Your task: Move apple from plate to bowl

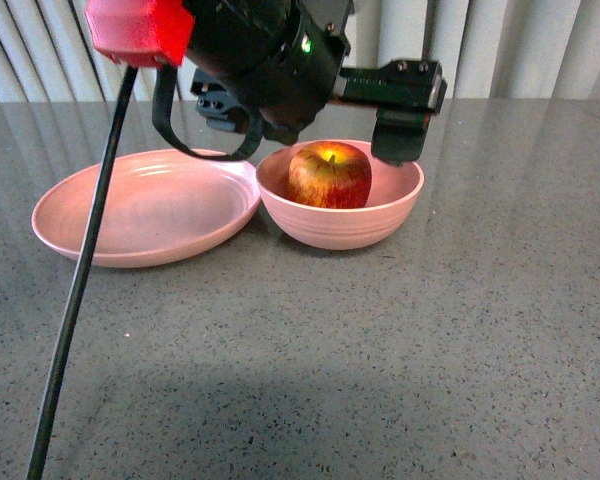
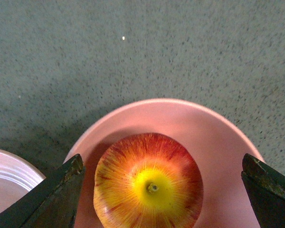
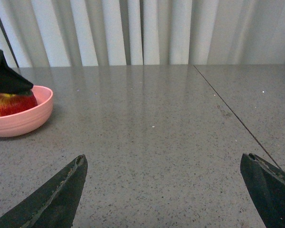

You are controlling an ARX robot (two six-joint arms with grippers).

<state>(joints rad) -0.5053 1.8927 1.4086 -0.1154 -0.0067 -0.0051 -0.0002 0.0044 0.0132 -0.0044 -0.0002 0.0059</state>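
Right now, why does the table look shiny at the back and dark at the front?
Front view: the table mirrors the pale curtain at its far edge, and a broad soft shadow darkens the near strip. Right wrist view: long curtain streaks shine on the tabletop. Left wrist view: a shadow falls beside the bowl; the apple looks sharp, the left hand edges slightly blurry.

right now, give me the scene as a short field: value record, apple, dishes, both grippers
apple: in the bowl, upright, stem up
plate: no food on it, beside the bowl, rims touching or nearly so
left gripper: open, above the bowl, fingers either side of the apple, not touching it
right gripper: open, holding nothing, over bare table away from the bowl
task state: apple looks delivered
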